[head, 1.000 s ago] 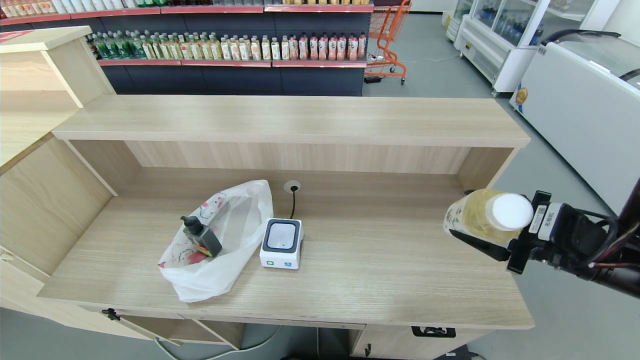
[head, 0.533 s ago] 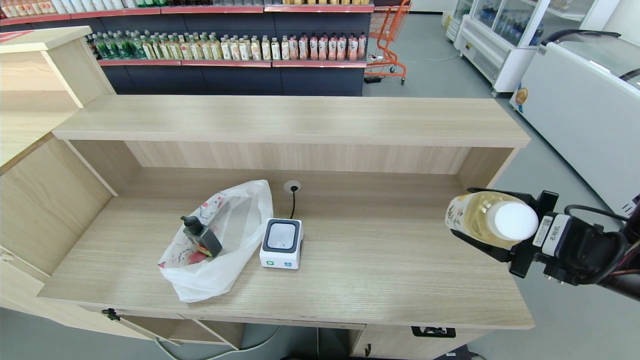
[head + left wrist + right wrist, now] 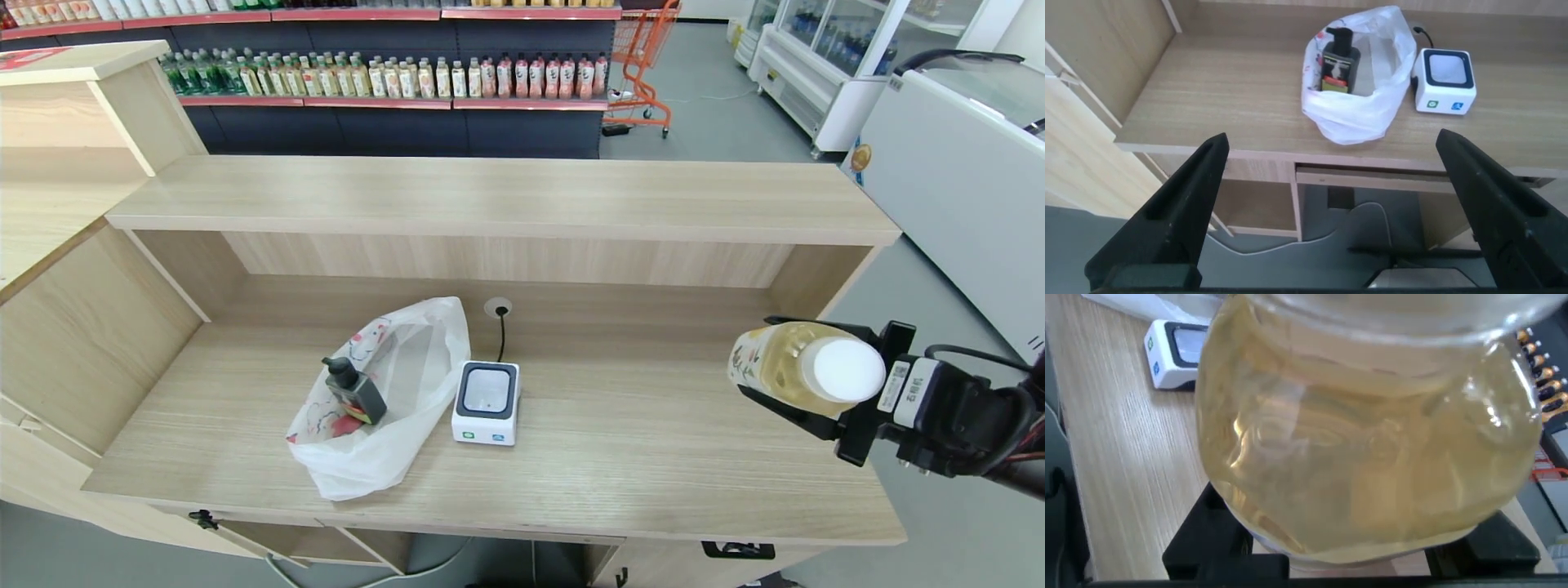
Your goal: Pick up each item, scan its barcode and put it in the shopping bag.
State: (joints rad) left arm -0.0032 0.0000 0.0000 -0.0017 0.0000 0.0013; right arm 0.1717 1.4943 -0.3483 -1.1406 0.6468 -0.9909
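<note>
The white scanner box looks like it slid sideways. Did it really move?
No. The scanner sits where it did beside the shopping bag and before the cable hole; everything shifted together, so the camera moved.

Light wood checkout counter (image 3: pixel 653 457) with a raised ledge (image 3: pixel 506 196) along the far side, a round cable grommet (image 3: pixel 492 304) in the top close to the back wall, and black handles (image 3: pixel 737 550) under the front edge. Behind it, dark store shelving (image 3: pixel 392 131) with red rails holds a long row of drink bottles (image 3: pixel 384 77), and an orange shopping cart (image 3: pixel 645 57) stands at its right end on the grey floor (image 3: pixel 718 122). Right side: white chest freezer (image 3: pixel 955 171) near the counter's end, glass-door fridges (image 3: pixel 816 57) further back.
</note>
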